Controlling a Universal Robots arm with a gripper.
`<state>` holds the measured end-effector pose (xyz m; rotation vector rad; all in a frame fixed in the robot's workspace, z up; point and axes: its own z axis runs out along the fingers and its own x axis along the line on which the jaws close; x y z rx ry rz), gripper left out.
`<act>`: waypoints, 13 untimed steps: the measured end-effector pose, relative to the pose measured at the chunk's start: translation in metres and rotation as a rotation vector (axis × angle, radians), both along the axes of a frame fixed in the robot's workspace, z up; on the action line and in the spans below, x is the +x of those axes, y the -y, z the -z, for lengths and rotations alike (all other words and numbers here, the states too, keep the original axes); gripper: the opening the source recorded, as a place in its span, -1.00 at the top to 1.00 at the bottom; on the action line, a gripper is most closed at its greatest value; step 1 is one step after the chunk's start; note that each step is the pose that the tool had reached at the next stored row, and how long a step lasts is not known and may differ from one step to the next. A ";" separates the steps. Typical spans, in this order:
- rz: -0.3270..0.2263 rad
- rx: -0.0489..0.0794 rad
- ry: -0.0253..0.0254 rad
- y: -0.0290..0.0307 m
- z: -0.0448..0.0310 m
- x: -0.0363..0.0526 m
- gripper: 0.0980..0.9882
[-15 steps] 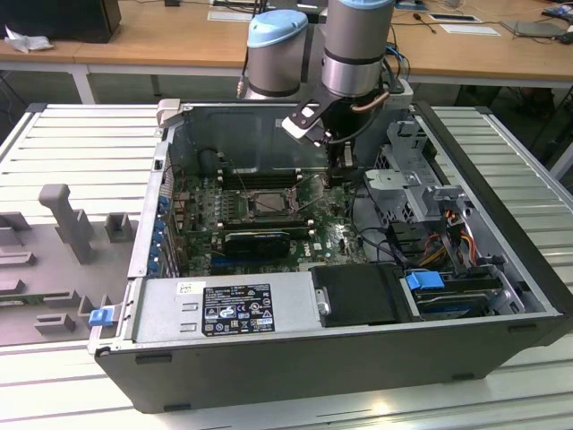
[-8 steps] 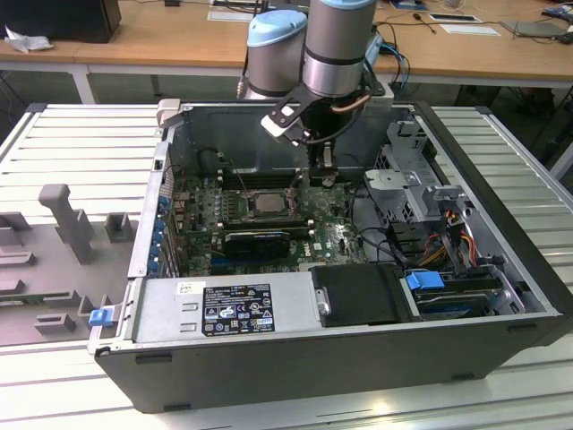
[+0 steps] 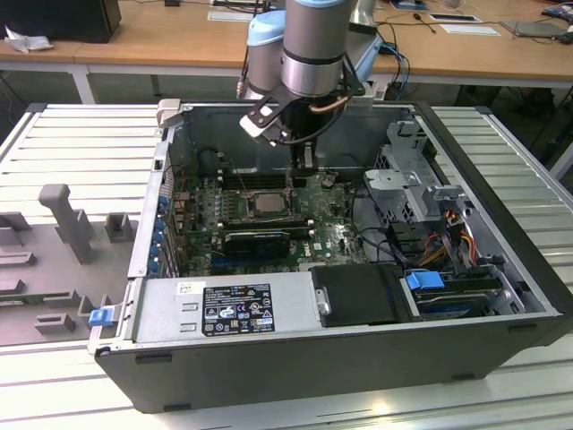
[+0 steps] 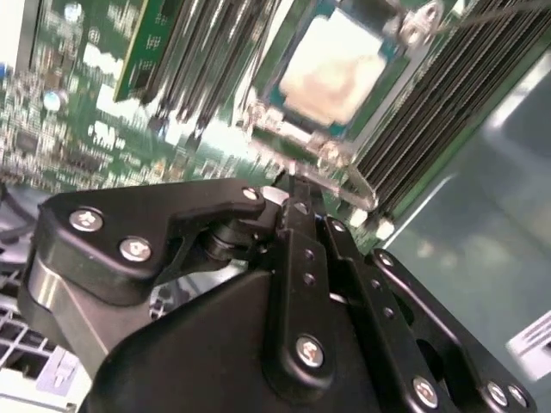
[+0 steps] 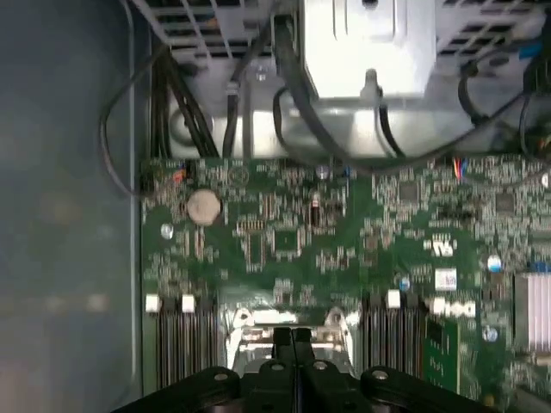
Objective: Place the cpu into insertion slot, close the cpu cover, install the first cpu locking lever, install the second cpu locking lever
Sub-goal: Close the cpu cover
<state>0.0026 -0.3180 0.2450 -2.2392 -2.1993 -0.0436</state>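
Note:
The cpu lies flat in the insertion slot on the green board, its pale face up. The silvery cpu cover is not closed around that face. My gripper hangs just behind the slot, towards the case's back wall. Its black fingers are shut, pressed together in both wrist views, with the tips close to a silvery lever end at the slot's edge. Whether the tips touch that lever I cannot tell.
Long black memory slots flank the socket on both sides. A power supply fills the case's front, a drive cage and cables stand at the exterior view's right. A grey fixture sits on the table outside the case.

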 end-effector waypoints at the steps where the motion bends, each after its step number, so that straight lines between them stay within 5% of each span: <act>1: 0.000 0.000 0.0001 -0.0001 0.0005 -0.0039 0.98; 3: 0.000 0.000 0.0003 -0.0001 0.0074 -0.0132 0.98; 6: -0.002 0.000 0.0003 -0.0001 0.0148 -0.0157 0.98; 13: -0.012 0.001 0.0003 -0.0001 0.0154 -0.0298 0.98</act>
